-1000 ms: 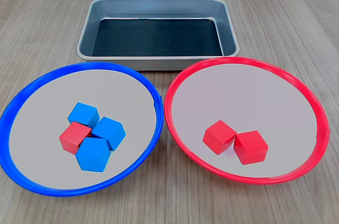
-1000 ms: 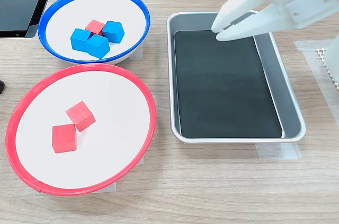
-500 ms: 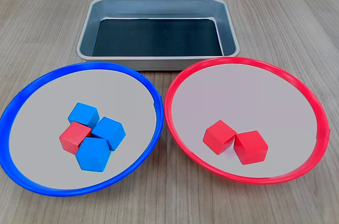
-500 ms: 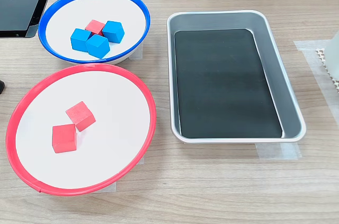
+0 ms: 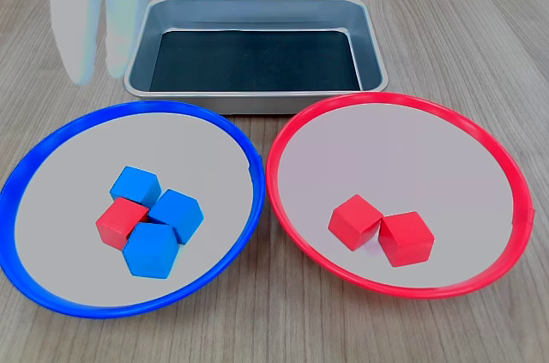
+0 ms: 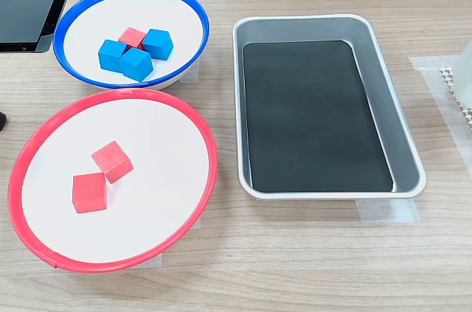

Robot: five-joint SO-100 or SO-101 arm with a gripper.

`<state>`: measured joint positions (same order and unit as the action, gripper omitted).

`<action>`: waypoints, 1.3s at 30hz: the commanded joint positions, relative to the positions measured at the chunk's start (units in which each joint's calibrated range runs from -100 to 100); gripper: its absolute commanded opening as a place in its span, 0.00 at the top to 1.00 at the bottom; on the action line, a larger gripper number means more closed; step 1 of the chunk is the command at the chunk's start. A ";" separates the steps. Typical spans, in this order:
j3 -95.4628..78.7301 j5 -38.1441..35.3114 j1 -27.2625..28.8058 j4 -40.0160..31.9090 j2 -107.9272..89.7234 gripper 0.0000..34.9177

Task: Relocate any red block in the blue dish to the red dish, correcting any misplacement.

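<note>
We hung the gripper, jaws apart and empty, near the blue dish since the red block sat wedged among blue cubes.

Red block lies in blue dish, touching three blue cubes. Blurred gripper, jaws apart, hangs beyond the dish.

You see a wood-grain table, a brushed-metal tray with matt dark floor, and glossy-rimmed dishes.
</note>
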<state>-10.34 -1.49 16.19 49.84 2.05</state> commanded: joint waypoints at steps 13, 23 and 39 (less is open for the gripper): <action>24.41 4.74 2.02 2.70 18.38 0.68; 25.32 4.30 4.84 2.95 21.54 0.56; 26.59 4.88 3.62 1.46 24.52 0.52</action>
<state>13.70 3.20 20.53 52.12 26.77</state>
